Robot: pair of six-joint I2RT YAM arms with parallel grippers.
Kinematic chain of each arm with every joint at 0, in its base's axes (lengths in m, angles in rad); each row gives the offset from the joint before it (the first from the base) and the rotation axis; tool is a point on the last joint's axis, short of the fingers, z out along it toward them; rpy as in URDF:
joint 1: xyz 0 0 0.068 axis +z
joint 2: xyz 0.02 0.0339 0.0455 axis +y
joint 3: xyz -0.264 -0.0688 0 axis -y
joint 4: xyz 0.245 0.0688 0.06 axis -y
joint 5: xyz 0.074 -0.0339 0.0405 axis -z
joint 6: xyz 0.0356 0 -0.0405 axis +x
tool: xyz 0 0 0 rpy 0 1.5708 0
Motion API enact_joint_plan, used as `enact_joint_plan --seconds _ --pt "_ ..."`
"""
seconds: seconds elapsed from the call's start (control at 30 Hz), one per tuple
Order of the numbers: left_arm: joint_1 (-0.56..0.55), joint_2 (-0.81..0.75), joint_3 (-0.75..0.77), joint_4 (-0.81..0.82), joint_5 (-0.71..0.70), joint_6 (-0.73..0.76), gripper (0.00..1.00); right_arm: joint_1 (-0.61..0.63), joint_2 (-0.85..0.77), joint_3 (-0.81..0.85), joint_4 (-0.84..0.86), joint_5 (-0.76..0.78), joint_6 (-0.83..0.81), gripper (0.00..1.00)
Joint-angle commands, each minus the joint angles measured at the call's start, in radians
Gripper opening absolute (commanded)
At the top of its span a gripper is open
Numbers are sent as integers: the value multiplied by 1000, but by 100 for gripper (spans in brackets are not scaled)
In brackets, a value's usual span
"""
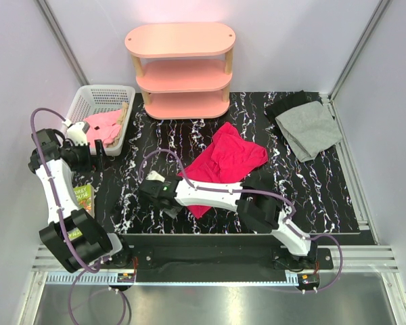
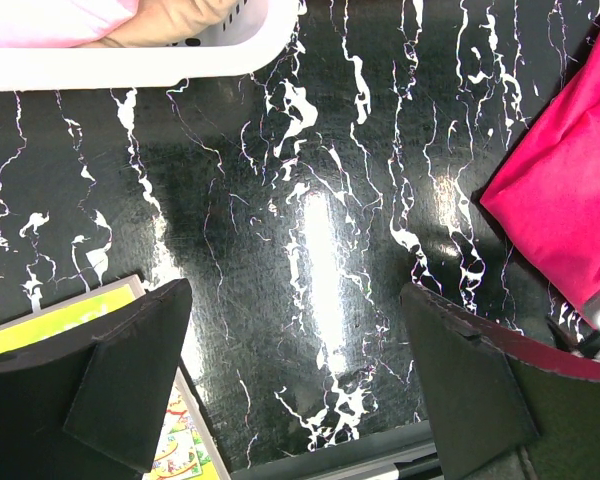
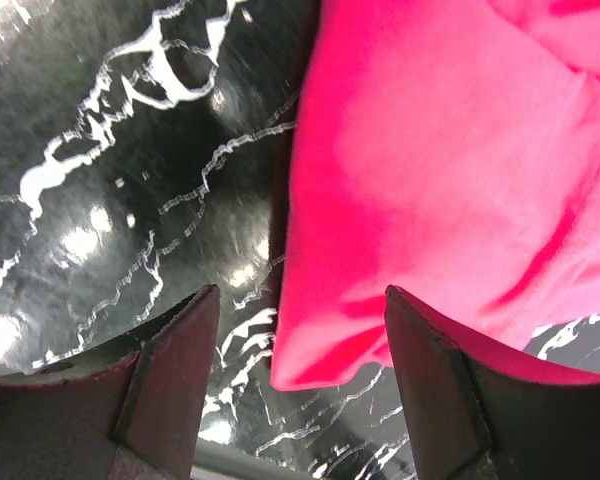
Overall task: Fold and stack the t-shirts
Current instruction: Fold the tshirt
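The right gripper (image 3: pixel 300 292) has its jaws spread wide and holds nothing; the near corner of the red shirt (image 3: pixel 440 180) lies between its fingers, on the table (image 3: pixel 130 170). The left gripper (image 2: pixel 295 290) is just as wide open and empty over bare table, with the basket (image 2: pixel 130 62) just ahead and a booklet (image 2: pixel 50 325) under its left finger. The red shirt lies crumpled mid-table. The grey shirt (image 1: pixel 311 128) lies well apart at the far right corner, and a shelf (image 1: pixel 183 68) stands at the back.
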Motion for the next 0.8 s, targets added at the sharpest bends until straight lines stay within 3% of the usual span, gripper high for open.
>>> enact_joint_plan --seconds 0.0,0.2,0.4,0.5,0.6,0.67,0.77 --pt "7 -22 20 12 6 18 91 2 71 57 -6 50 -20 74" --pt "12 -30 21 6 -3 33 91 -46 94 31 27 42 -6 72" --pt "12 -28 12 6 5 35 91 -92 68 -16 61 36 -4 59" --pt "12 -26 12 5 8 33 91 -92 85 -2 61 18 -3 44" --pt "15 -30 13 5 6 35 91 -92 105 3 60 -15 14 14" --pt "14 -36 17 5 5 37 91 -92 100 3 55 -32 32 2" --pt "15 -37 20 5 8 38 91 -78 76 11 50 -68 45 0"
